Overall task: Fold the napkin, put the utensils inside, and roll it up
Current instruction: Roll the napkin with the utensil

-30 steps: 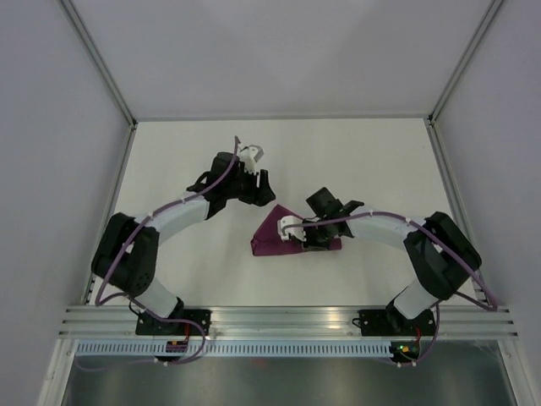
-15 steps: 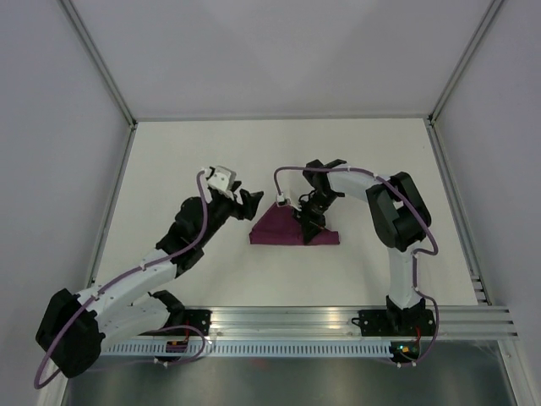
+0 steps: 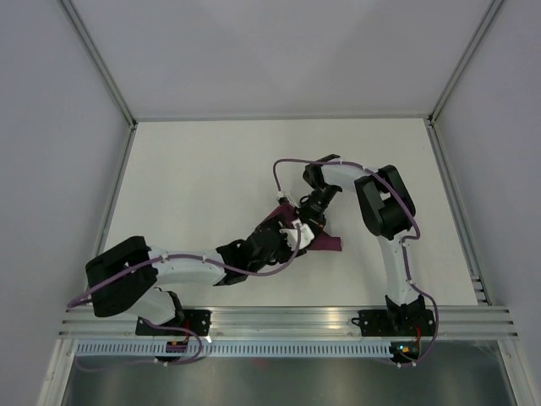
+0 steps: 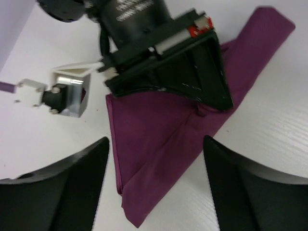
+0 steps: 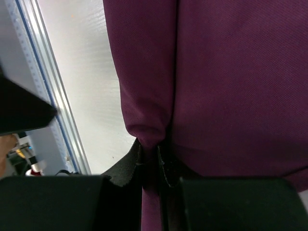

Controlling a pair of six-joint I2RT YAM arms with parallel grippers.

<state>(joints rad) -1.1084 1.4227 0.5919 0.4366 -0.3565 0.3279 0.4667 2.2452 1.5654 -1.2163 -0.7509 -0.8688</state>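
The magenta-purple napkin (image 3: 328, 244) lies folded in the middle of the table, mostly under both grippers. In the left wrist view it (image 4: 159, 125) is a folded strip with a pointed near corner. My right gripper (image 3: 306, 216) is shut on a raised fold of the napkin (image 5: 231, 72), and the cloth is pinched between its pads (image 5: 126, 166). My left gripper (image 4: 156, 140) is open, low over the napkin's near corner, one finger on each side. It also shows in the top view (image 3: 290, 234). The utensils are out of view.
The aluminium rail (image 3: 287, 317) runs along the near table edge and also shows in the right wrist view (image 5: 48, 110). White walls and frame posts (image 3: 118, 169) close the table on three sides. The right arm's elbow (image 3: 385, 199) is folded up near the napkin.
My left arm has swung from the back left round to the napkin's near side, with its gripper now over the cloth. My right arm has folded in, still pinching the napkin.
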